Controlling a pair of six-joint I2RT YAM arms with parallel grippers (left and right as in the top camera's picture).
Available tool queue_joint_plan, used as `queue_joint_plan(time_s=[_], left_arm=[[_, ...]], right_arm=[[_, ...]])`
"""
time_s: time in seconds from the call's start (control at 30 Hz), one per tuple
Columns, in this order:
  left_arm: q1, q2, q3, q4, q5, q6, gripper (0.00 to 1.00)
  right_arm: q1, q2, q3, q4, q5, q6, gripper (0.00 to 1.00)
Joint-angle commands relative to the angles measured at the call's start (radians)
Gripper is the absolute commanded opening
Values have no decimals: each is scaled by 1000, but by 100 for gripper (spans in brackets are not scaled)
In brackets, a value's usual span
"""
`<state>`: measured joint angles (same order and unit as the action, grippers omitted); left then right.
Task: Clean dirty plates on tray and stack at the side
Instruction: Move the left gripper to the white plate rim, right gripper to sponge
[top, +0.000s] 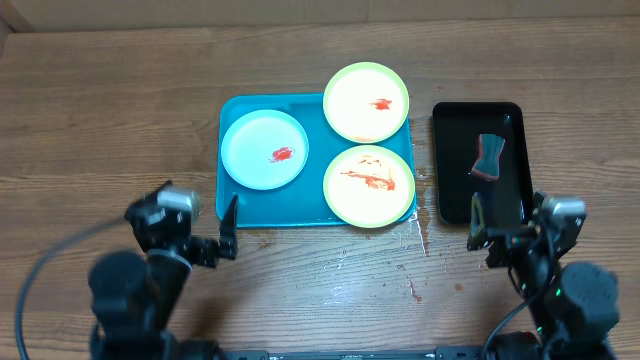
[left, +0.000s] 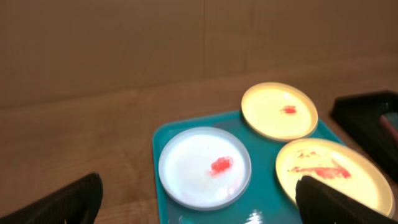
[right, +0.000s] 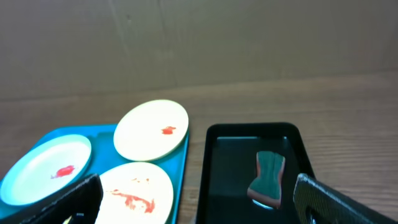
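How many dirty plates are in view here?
3. White plate on the tray's left side; far green-rimmed plate overhanging its far right corner; near green-rimmed plate at its near right. None appears hidden.

In the left wrist view the tray (left: 264, 208) is cut by the bottom edge, the lower-right cream plate (left: 323, 180) is partly hidden by a fingertip (left: 339, 204), and the black tray (left: 364, 118) is cropped at right.

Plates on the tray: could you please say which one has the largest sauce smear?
The green-rimmed plate at the tray's near right corner: red streaks cross it, while the far green-rimmed plate and white plate show small spots.
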<state>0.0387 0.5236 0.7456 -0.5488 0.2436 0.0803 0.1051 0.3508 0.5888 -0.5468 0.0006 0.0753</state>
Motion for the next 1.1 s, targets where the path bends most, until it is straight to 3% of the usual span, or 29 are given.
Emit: queue_joint_plan(time_s=[0.0, 0.3, 0.47, 0.9, 1.07], left_arm=[[-6, 172, 194, -96, 21, -13, 100], [-7, 683, 739, -595, 23, 29, 100], [-7, 920, 921, -804, 41, 10, 100], [-7, 1191, 928, -680, 118, -92, 100], [-11, 1233, 928, -653, 20, -134, 88]], right_arm=[[-1, 117, 153, -43, 5, 4, 100], [-1, 484, 540, -369, 6, 2, 100], [-1, 695, 686, -541, 6, -31, 100], [-1, 1008, 712, -573, -232, -15, 100], [-1, 1059, 712, -577, -225, 0, 100]])
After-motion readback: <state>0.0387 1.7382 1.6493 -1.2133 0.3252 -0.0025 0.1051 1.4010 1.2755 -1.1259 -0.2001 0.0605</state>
